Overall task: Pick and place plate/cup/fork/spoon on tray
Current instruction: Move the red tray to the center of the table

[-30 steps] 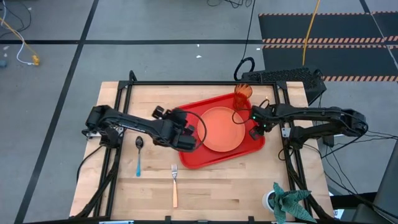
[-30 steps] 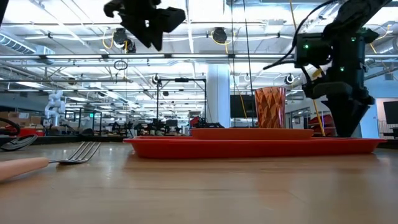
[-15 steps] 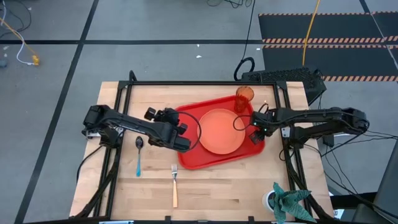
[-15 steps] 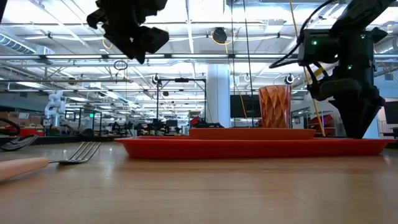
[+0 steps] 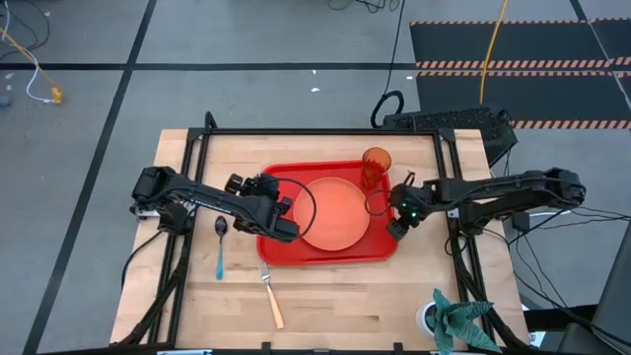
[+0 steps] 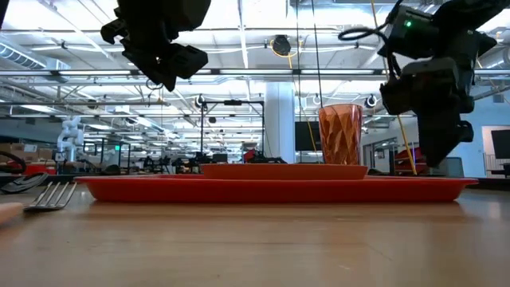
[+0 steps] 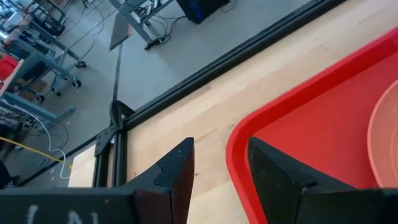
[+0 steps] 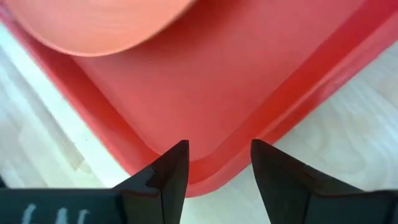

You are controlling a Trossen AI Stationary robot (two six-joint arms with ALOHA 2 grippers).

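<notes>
The red tray (image 5: 325, 254) lies flat on the table, square to its edges. The orange plate (image 5: 335, 212) lies in its middle and the amber cup (image 5: 375, 163) stands upright at its far right corner. On the wood near the tray, the fork (image 5: 270, 296) lies aslant with its tines by the tray's near left corner. Left of it lies the blue-handled spoon (image 5: 219, 247). My left gripper (image 5: 288, 232) hangs open, well above the tray's left end (image 7: 239, 146). My right gripper (image 5: 394, 229) is open, low at the tray's near right corner. My right gripper comes down slanting from the table's right onto the tray's near right corner (image 8: 217, 177). The rounded rim shows in the gap between its open fingers (image 8: 171, 165). It pinches nothing. Whether the tips bear on the rim or the inner wall does not show.
A green plant in a white pot (image 5: 454, 320) stands at the near right corner. Black frame rails run along the table's far edge and both sides. Bare wood lies along the near edge, right of the fork.
My right gripper has gone toward the near edge and tipped. The tray has gone with it, turning from aslant to square and sliding left, with plate and cup riding along. The tray's near left corner has pushed the fork's tines leftward. My left gripper has sunk and gone left.
</notes>
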